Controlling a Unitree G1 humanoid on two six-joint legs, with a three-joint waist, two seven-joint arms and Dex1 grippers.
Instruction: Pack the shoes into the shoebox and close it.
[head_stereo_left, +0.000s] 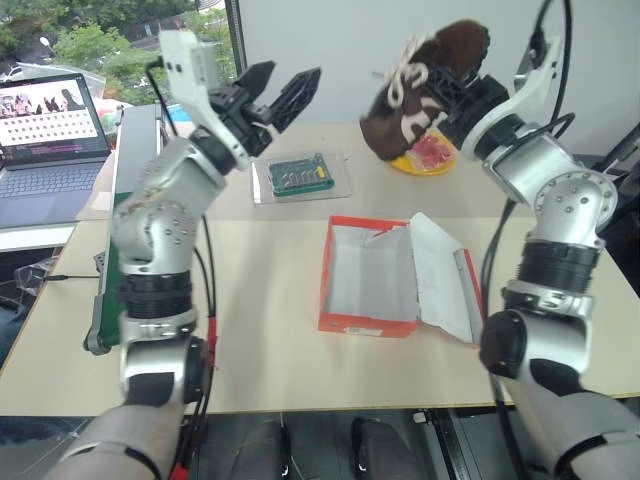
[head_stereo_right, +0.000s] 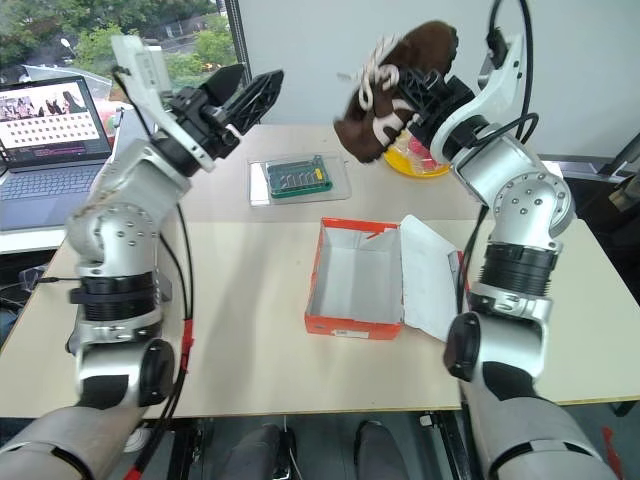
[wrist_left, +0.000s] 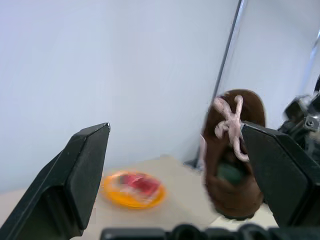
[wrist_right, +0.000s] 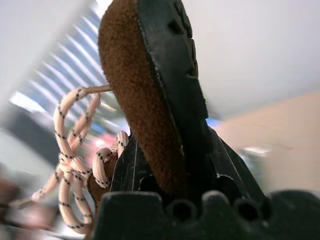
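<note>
Shoe (head_stereo_left: 425, 85) clamped in right hand (head_stereo_left: 452, 100) — above shoebox (head_stereo_left: 372, 278)

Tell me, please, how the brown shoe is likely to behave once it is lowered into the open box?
The shoe, clamped by the right end effector, looks soft and fuzzy, so it probably gives rather than slips. Its loose laces dangle and may snag on the shoebox rim. It seems light, held aloft by one side.

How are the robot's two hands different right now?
The left gripper is open and holds nothing, its fingers spread apart. The right gripper is shut on a brown shoe, lifted above the table. The left points toward the shoe; the right points back toward the left. Both are raised and have black fingers.
</note>
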